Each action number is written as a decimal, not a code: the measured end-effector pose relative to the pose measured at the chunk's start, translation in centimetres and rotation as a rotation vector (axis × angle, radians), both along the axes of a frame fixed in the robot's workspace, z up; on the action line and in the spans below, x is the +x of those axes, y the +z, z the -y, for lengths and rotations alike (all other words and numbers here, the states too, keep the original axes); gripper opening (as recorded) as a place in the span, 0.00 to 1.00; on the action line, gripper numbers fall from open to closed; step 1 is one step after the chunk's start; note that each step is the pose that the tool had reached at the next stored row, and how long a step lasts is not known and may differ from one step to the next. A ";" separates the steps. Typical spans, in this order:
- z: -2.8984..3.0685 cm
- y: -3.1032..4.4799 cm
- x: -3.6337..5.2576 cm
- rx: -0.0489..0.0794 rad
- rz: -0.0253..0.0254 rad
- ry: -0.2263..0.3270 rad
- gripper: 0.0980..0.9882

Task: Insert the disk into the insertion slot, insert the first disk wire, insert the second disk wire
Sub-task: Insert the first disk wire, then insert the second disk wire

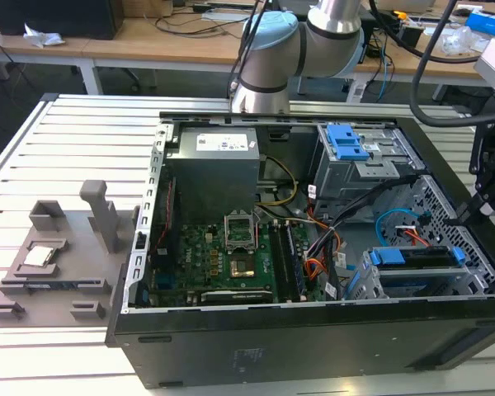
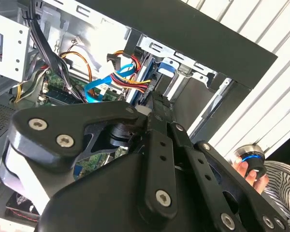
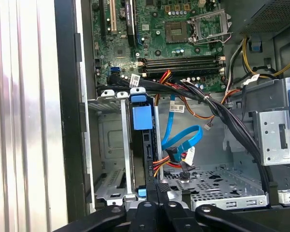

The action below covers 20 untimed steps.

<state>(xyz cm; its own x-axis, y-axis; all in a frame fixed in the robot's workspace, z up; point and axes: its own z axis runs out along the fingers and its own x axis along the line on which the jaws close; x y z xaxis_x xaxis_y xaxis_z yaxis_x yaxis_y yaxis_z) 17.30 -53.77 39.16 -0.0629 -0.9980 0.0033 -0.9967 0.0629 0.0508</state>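
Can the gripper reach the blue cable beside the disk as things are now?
Probably yes: the gripper hangs close to the blue cable, which loops free beside the seated disk; only thin coloured wires lie near.

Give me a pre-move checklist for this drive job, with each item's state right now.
1. Seating of the disk in the insertion slot: ok. It stands inside the bay.
2. Plugging of the blue wire: cannot tell. It loops beside the disk, and its end is hidden among other wires.
3. Plugging of the red-yellow-black wire bundle: cannot tell. It ends close to the disk's edge.
4. Placement of the gripper: ok. It is close to one end of the disk.
5. Clearance of the hand: ok. It rests outside the case.
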 end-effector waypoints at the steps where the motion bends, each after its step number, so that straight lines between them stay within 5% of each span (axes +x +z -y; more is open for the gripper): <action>1: -0.01 0.00 0.00 0.000 0.0000 0.000 0.01; 13: -0.02 0.22 -0.04 0.000 0.0000 0.000 0.01; 20: -0.33 0.21 -1.47 0.002 0.0000 0.000 0.01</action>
